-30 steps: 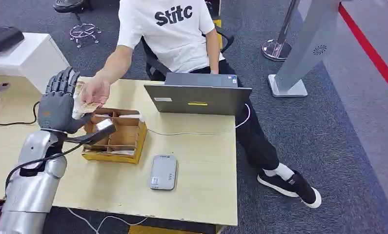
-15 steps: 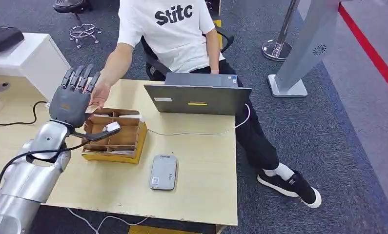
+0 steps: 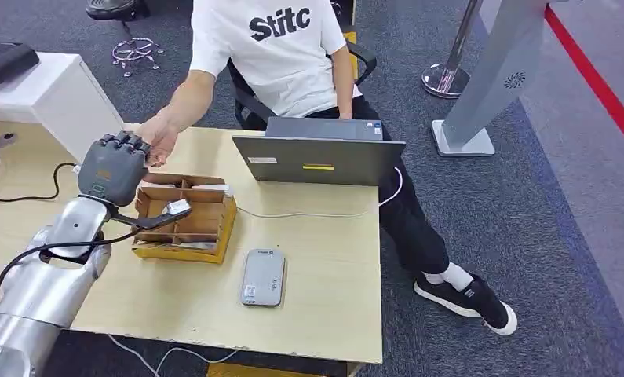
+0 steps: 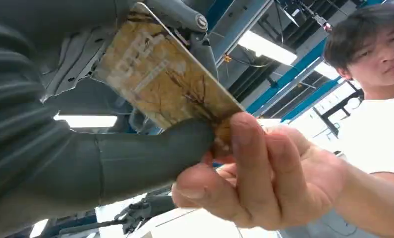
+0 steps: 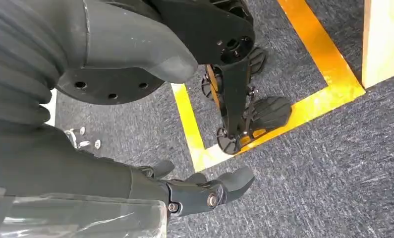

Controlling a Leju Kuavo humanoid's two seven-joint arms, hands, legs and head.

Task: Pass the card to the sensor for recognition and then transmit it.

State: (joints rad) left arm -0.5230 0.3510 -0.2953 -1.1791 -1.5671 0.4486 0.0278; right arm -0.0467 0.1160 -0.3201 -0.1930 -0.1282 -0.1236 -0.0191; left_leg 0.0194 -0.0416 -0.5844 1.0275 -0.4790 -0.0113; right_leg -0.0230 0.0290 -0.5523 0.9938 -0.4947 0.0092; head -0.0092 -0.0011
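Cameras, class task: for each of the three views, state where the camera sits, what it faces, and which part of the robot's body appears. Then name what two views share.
Head view: high on the body, looking down at the table; silver left arm and left hand.
Left wrist view: behind the left hand, facing up at the card, the person's hand and ceiling.
Right wrist view: on the hanging arm, facing carpet; right hand.
Shared: head and left wrist views show the person's hand meeting the left hand.

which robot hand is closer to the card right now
Left. The left hand grips the card itself, beside the person's hand, which also touches it. The right hand hangs down by the carpeted floor, away from the card.
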